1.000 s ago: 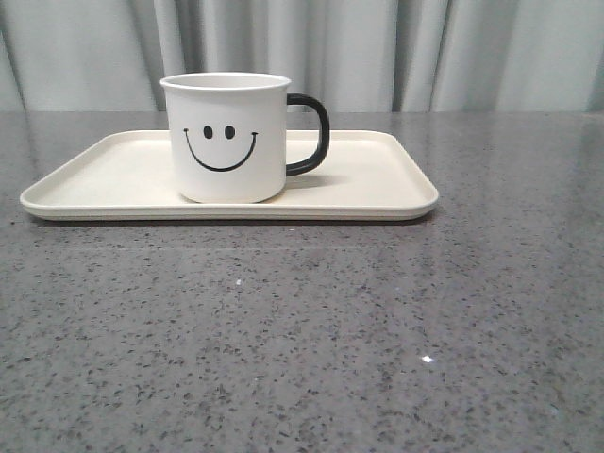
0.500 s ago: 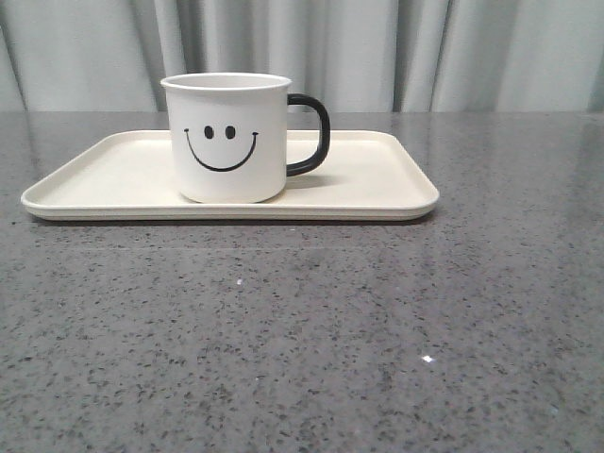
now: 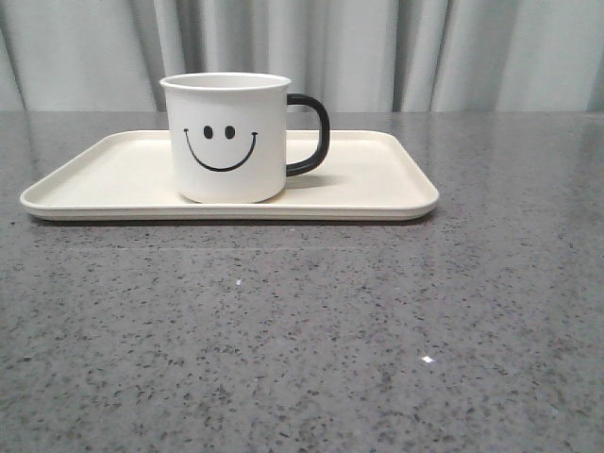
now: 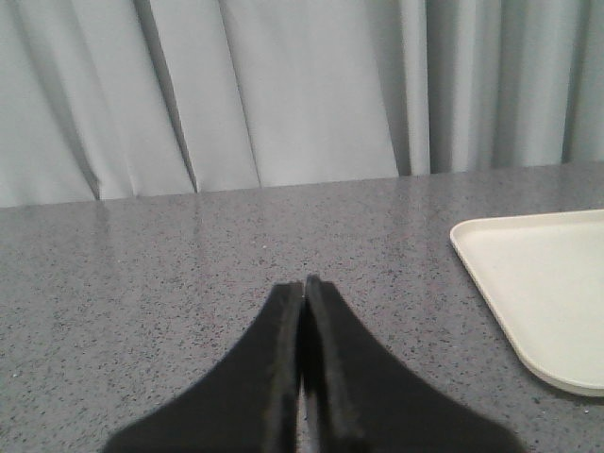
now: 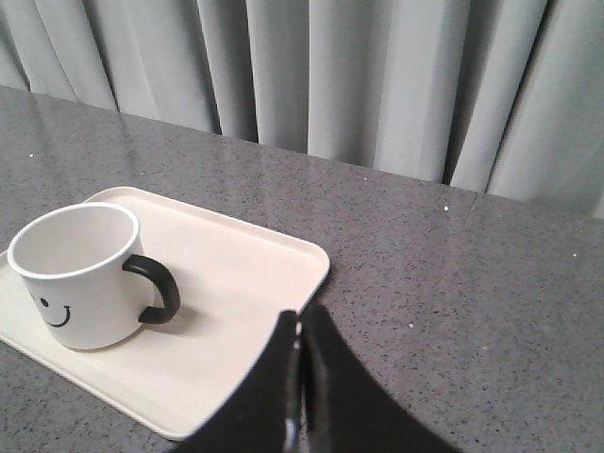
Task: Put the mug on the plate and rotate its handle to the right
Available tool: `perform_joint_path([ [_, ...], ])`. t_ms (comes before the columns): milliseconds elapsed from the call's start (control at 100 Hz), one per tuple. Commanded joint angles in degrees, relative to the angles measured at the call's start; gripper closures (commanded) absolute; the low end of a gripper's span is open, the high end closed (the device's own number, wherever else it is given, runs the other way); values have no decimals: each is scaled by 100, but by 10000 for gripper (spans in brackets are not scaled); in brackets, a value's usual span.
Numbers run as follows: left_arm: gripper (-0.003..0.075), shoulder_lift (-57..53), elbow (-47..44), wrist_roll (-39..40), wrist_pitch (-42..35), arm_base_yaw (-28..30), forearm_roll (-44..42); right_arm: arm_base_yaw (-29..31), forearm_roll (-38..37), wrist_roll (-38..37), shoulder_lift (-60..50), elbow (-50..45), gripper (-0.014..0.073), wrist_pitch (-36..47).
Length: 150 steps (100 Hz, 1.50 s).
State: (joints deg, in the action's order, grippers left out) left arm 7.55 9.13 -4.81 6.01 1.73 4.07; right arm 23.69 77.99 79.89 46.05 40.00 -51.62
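Nothing has shifted since the earlier front views: mug, plate and table look the same as a second ago, and neither arm has entered that view.

Nearest the front camera lies a broad stretch of speckled grey stone table (image 3: 302, 330), bare up to the plate's near rim. The plate (image 3: 377, 184), a cream-white rectangular tray with rounded corners and a low rim, lies flat on the table. The mug (image 3: 226, 137) stands upright on it, left of the plate's middle, its black smiley face turned toward the front camera. The handle (image 3: 316, 132), a glossy black loop, points to the right. Behind the table hangs a pale grey pleated curtain (image 3: 377, 52).

The left gripper (image 4: 304, 311) has its black fingers pressed together with nothing between them; it sits over bare table, with only a corner of the plate (image 4: 528, 274) visible beside it, the rest cut off by the frame edge. The right gripper (image 5: 299, 344) is likewise closed on nothing, just off the plate's rim (image 5: 316, 274) and well apart from the mug (image 5: 80, 278), whose handle (image 5: 160, 288) faces its side. The mug's inside looks empty; its face is mostly turned away in this view.
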Motion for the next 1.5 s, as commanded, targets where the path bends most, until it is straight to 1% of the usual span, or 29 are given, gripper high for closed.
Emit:
perform_joint_path([
  [0, 740, -326, -121, 17, -869, -214, 88, 3, 370, 30, 11, 137, 655, 74],
  [160, 740, -822, -576, 17, -1105, -517, -19, 3, 370, 30, 11, 137, 655, 74],
  [300, 740, -957, -973, 17, -1306, -554, -44, 3, 370, 30, 11, 137, 655, 80],
  [370, 740, -957, -962, 17, -1083, -554, -58, 3, 375, 30, 11, 137, 655, 80],
  [1490, 740, -957, -962, 17, -1061, -554, -6, 3, 375, 30, 11, 137, 655, 80],
])
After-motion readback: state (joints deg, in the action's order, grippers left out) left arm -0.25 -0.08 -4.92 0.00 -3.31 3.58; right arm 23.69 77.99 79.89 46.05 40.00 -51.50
